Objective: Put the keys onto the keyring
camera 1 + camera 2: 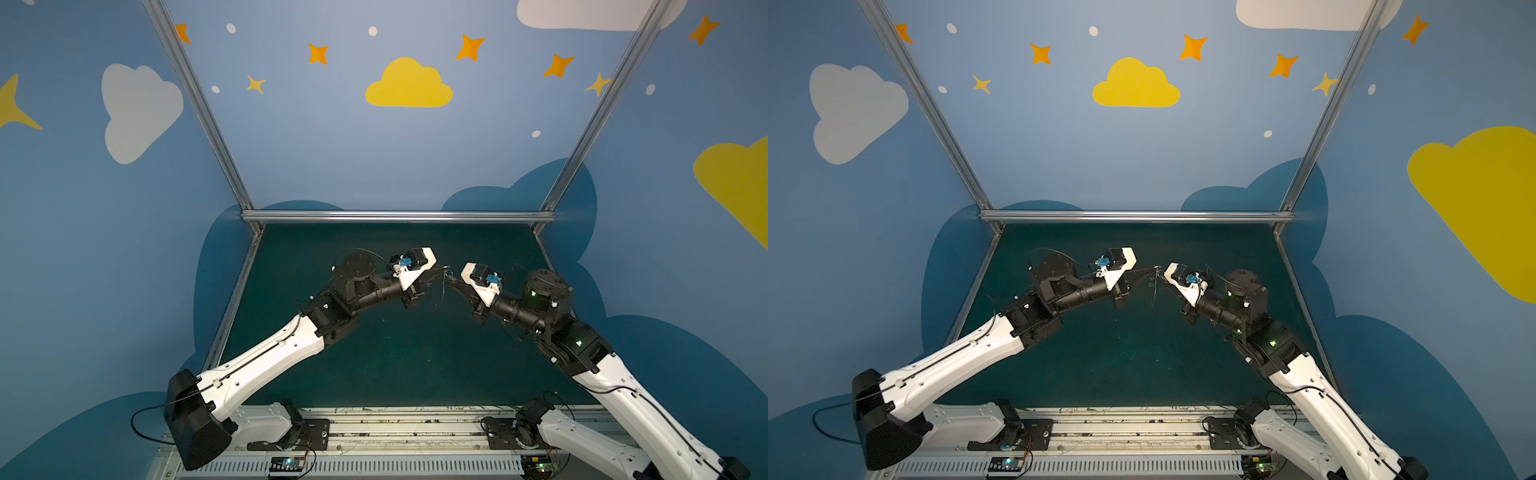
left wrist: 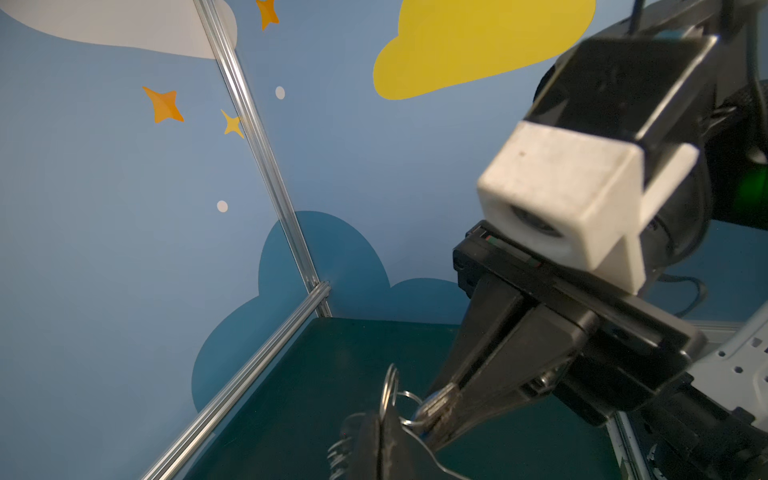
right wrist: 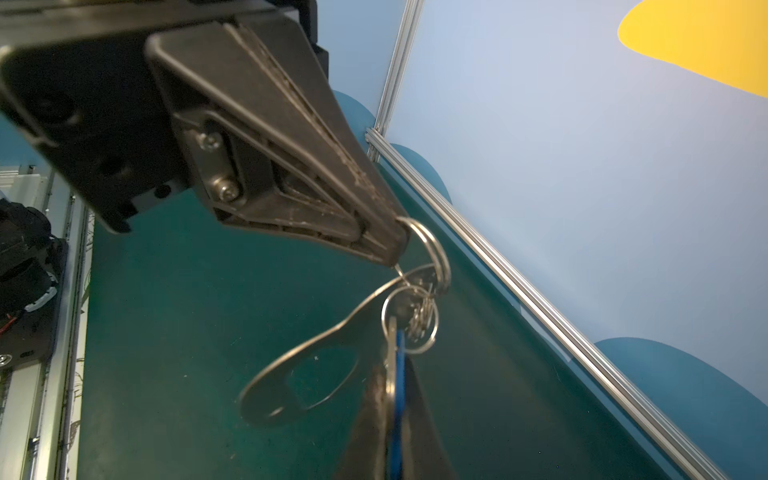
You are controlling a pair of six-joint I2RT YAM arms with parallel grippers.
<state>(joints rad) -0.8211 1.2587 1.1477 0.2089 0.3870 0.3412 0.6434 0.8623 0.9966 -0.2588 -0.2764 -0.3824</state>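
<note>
Aluminium track [image 1: 415, 432] is seen nearest, along the front edge, and both arm bases are bolted to it. From there the left arm [image 1: 266, 357] and the right arm [image 1: 623, 395] are angled inward and away. Their tips are held close together in the air above the middle of the green mat [image 1: 395, 357].

The left gripper [image 1: 436, 272] is fully closed. In the right wrist view its fingers [image 3: 332, 166] are seen pressed flat together, with a wire ring [image 3: 438, 251] of the keyring [image 3: 266, 395] pinched at the very end. The flat grey slotted plate is hung below that ring, tilted and clear of the mat. In both top views it is made out only as a thin, edge-on sliver between the two arms.

The right gripper [image 3: 392, 365] is likewise closed, and the keys [image 3: 391, 340] are clamped between its fingers. They are seen as a small silver piece with a blue strip alongside it. The key's head is set right against a second wire ring [image 3: 435, 326] on the plate. Whether it is threaded through cannot be told, since the metal there is bunched and blurred.

Farther back, bare mat is seen up to the rear frame bar [image 1: 395, 216]. Behind it the blue wall [image 1: 332, 158] is painted with a yellow cloud [image 1: 409, 85] and orange stars.
</note>
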